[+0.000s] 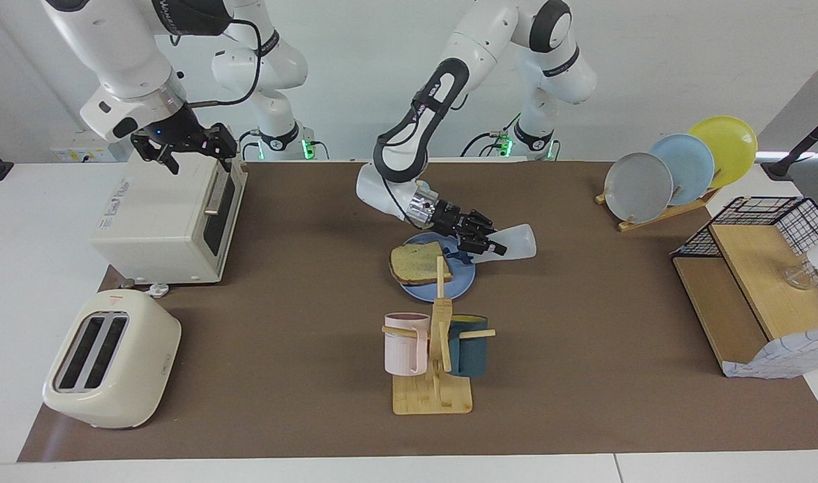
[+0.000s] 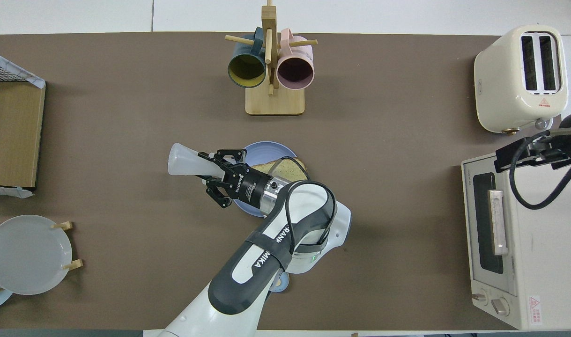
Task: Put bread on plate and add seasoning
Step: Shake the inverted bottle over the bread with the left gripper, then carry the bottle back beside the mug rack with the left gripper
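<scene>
A robot lab: toaster [image 1: 111, 358] and oven [image 1: 170, 218] staged on a brown-matted table [image 1: 281, 376].

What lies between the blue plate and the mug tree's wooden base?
Only bare brown mat separates the plate from the mug tree. The overhead view shows this plainly; in the facing view the tree's post overlaps the plate.

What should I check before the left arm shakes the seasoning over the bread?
1. Bread lies on the plate: ok.
2. Left tool shut on the seasoning: ok.
3. Seasoning tipped, cap end lower, over the plate: ok.
4. Cap right over the bread: cannot tell; it looks nearer the bread's edge.
5. Cap open for pouring: cannot tell.
6. Right tool open, waiting over the toaster oven, out of the way: ok.
</scene>
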You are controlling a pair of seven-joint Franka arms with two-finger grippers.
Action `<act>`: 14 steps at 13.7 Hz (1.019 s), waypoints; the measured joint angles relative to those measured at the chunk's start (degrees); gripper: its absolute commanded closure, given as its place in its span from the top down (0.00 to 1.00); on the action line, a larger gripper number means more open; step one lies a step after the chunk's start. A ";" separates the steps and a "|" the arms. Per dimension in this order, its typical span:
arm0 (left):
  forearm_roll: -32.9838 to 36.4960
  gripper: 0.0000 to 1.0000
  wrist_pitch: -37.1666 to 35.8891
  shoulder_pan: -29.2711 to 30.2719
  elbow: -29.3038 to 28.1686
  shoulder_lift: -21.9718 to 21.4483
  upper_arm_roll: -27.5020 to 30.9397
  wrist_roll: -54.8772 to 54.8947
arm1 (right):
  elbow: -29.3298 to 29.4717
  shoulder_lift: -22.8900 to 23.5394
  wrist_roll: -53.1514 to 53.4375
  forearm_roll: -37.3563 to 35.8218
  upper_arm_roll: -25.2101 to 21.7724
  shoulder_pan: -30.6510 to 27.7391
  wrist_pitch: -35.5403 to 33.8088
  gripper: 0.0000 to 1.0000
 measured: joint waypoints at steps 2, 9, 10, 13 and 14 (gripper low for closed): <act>0.04 0.00 -0.74 -2.11 0.00 0.54 -0.07 0.00 | 0.00 0.00 0.00 0.00 0.00 0.00 0.00 1.00; 1.61 0.00 -0.69 -1.44 0.02 1.57 0.46 0.00 | -0.01 0.00 0.00 0.00 0.00 0.00 0.00 1.00; 2.51 0.00 -0.37 -0.26 0.03 1.68 0.51 0.00 | -0.01 0.00 0.00 0.00 0.00 0.00 0.00 1.00; 3.26 0.00 0.51 2.01 0.05 1.93 0.60 0.00 | -0.01 0.00 0.00 0.00 0.00 0.00 0.00 1.00; 3.27 0.00 0.52 2.05 0.16 1.96 0.54 0.00 | -0.01 0.00 0.00 0.00 0.00 0.00 0.00 1.00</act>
